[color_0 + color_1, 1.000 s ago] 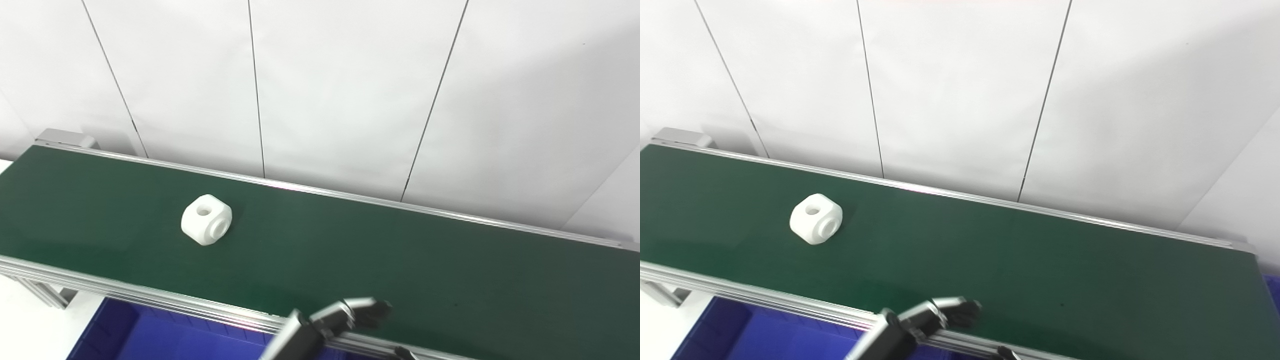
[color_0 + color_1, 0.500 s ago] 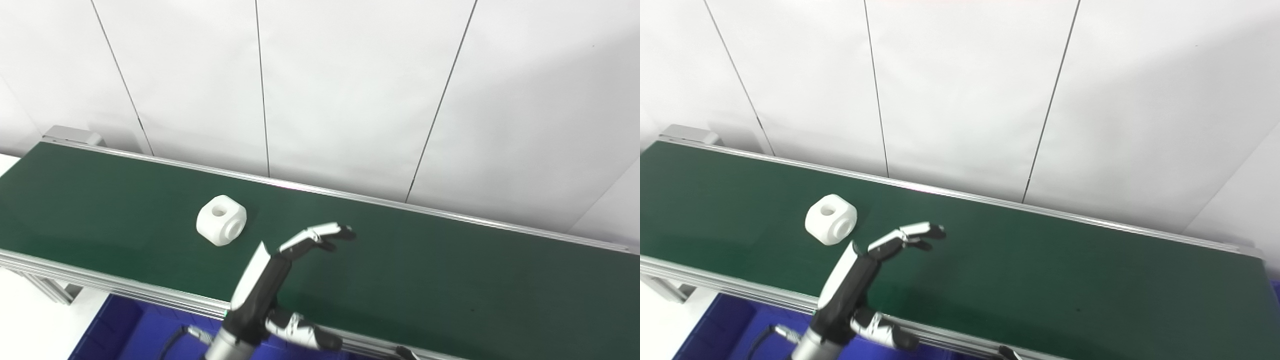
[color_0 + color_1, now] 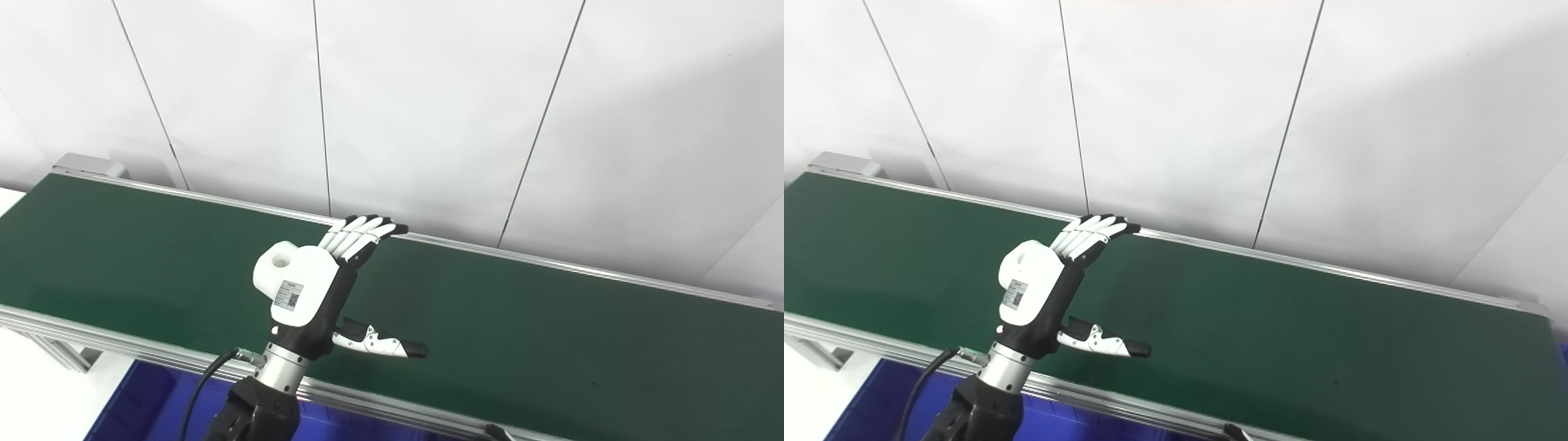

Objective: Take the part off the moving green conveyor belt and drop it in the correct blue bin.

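Left hand [image 3: 312, 288]: raised above the belt, back toward the camera, fingers [image 3: 361, 233] straight and side by side, thumb [image 3: 380, 344] stuck out to the right; spread, holding nothing. 
White part [image 3: 275, 269]: a block with a round hole on top, lay on the green belt [image 3: 551, 343] just behind the hand, mostly hidden by it; whether they touched could not be told. 
Blue bin [image 3: 153, 410]: below the belt's near rail, lower left. 
Right hand: only a tip in view at the bottom edge, right of centre.
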Motion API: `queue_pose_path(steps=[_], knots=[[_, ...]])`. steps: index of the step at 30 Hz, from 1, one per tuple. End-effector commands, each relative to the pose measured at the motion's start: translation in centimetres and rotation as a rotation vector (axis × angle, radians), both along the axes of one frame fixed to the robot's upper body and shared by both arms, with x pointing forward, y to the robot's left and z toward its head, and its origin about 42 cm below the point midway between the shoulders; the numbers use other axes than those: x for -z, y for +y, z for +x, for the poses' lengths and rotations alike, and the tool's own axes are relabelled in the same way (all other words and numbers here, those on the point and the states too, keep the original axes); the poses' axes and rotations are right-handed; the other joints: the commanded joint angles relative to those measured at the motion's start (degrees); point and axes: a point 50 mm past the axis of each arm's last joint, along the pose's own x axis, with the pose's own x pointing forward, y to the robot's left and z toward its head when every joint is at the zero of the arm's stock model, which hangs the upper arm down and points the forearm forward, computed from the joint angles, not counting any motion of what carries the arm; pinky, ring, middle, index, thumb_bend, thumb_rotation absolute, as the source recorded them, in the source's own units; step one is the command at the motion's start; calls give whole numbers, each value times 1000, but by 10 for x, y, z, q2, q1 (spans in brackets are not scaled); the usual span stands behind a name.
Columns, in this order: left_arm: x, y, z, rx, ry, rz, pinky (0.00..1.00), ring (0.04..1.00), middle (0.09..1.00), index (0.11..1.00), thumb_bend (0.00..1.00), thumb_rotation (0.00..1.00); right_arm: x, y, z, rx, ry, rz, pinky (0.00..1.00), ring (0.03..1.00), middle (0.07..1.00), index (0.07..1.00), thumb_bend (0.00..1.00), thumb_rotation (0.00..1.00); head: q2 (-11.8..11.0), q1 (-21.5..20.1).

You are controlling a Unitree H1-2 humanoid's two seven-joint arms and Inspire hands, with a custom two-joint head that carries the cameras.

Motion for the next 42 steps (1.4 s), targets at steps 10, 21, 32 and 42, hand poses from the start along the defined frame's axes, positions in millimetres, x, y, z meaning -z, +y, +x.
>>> queue_pose_path(steps=[10,21,32,42], knots=[[8,22,45,-262,-117,114,986,918,905,841,876,706,-7,7,7,-18,-60,17,827,863,882,897,1000,974,-1,1],[19,47,69,-480,-83,108,940,905,901,842,872,624,-7,7,6,-21,-59,20,819,857,877,894,1000,963,-1,3],[24,39,62,-449,-96,115,757,807,856,800,891,587,-5,7,7,-29,-52,31,826,865,881,900,1000,950,-1,7],[34,44,60,-454,-71,142,789,807,838,788,890,590,-6,14,8,-23,-54,40,819,859,877,893,1000,944,1,2]])
